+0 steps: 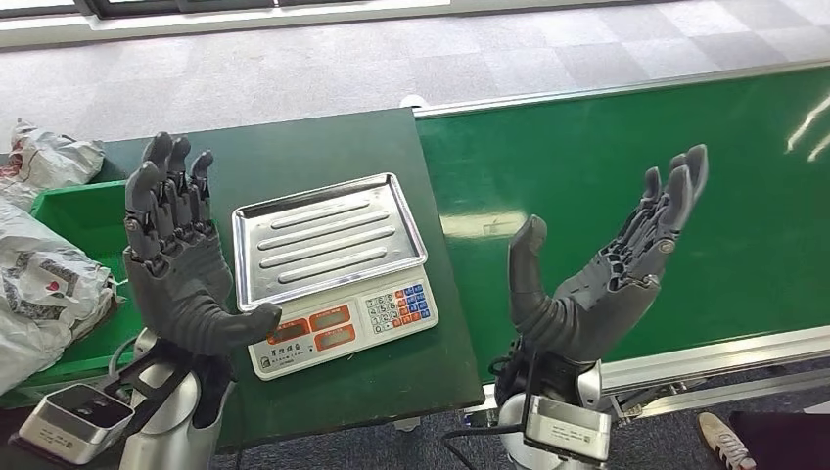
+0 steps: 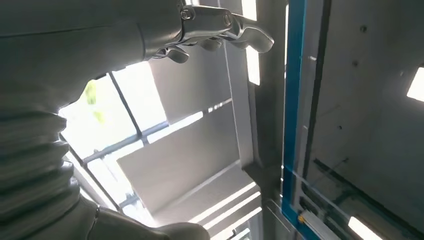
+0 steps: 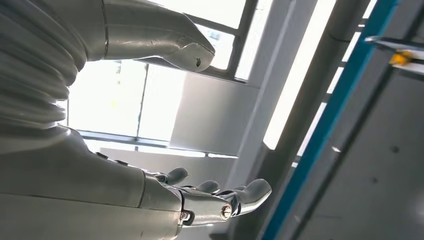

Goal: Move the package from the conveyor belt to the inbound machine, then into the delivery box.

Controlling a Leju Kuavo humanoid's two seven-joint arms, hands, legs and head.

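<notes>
Both hands raised, empty, fingers spread: left hand [image 1: 181, 269] beside weighing scale [image 1: 333, 269], right hand [image 1: 602, 269] over green conveyor belt [image 1: 636, 196]

From my feed the conveyor belt [image 1: 636, 186] is smooth green stuff with a glossy sheen, framed in bare metal. The scale [image 1: 333, 269] has a ribbed shiny steel tray on a white plastic body. The bench [image 1: 294, 157] looks matt dark green. Both hands [image 1: 176, 264] are matt grey plastic, and the bags [image 1: 39, 284] are crinkly.
</notes>
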